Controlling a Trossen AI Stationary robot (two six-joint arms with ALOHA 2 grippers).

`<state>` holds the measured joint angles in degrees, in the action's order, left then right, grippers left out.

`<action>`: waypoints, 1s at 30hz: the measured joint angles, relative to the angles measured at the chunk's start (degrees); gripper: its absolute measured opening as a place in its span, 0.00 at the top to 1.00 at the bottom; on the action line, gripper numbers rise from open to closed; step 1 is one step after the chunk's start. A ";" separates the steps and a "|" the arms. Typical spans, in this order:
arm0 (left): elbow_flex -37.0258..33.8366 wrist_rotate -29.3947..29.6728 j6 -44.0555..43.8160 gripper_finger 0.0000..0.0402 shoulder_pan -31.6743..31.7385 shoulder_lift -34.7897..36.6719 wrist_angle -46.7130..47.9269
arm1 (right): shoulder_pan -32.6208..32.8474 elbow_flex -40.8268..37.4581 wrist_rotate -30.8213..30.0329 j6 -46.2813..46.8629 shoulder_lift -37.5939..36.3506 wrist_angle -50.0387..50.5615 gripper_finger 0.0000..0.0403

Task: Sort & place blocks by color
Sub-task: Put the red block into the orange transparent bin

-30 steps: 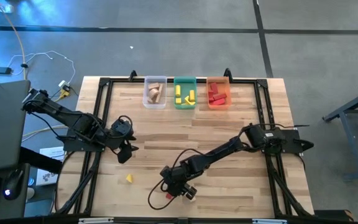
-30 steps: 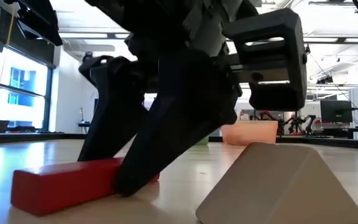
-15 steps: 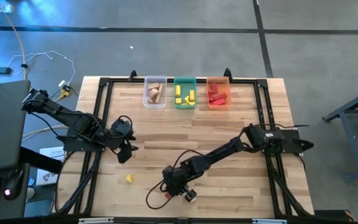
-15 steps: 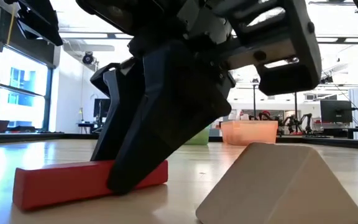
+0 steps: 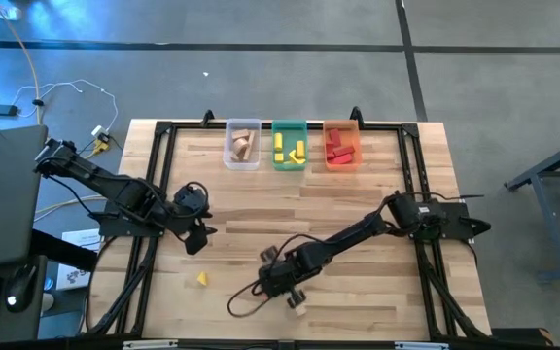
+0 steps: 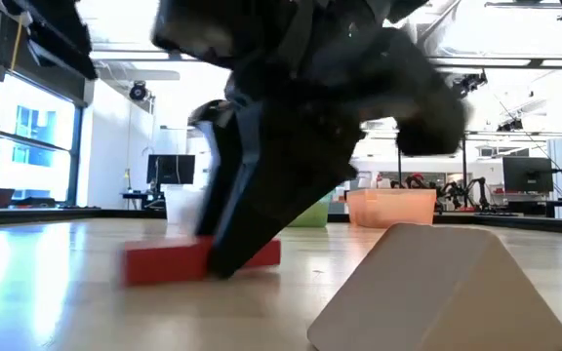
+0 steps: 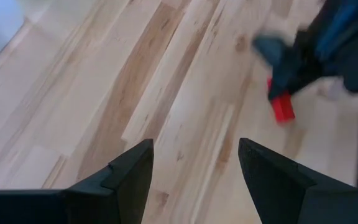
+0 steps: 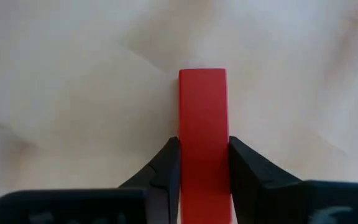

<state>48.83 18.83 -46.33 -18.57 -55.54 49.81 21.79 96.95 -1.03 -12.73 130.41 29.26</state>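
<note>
Where bins (image 5: 288,145) stand, sorted blocks (image 5: 336,148).

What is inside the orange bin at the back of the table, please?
The orange bin holds several red blocks. Its translucent walls and their overlap hide the exact count and anything lying beneath them.

Bright, even overhead light; the right arm (image 6: 301,107) smears with motion blur in the low view.

Robotics lab or workshop. Butcher-block table (image 5: 358,194) in black metal frame set on grey concrete floor (image 5: 261,68). Loose cables (image 5: 66,92) seen on floor. Ceiling strip lights (image 6: 535,63), large windows (image 6: 27,146), monitors (image 6: 527,175) seen in open room behind.
</note>
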 joint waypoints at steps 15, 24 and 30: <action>-8.48 -0.15 -3.60 0.45 -0.02 -0.01 -2.77 | -5.38 -0.05 -27.95 15.67 -5.42 16.62 0.81; -9.76 -0.44 -5.65 0.45 -2.06 -0.03 -4.95 | -11.45 0.02 -40.04 27.88 -5.42 27.81 0.81; -9.76 -0.17 -6.28 0.45 -5.41 -0.01 -5.31 | -15.76 0.07 -45.27 36.56 -5.46 39.58 0.81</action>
<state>39.07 18.65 -52.61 -23.98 -55.55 44.50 6.03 97.01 -46.30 23.83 124.95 68.83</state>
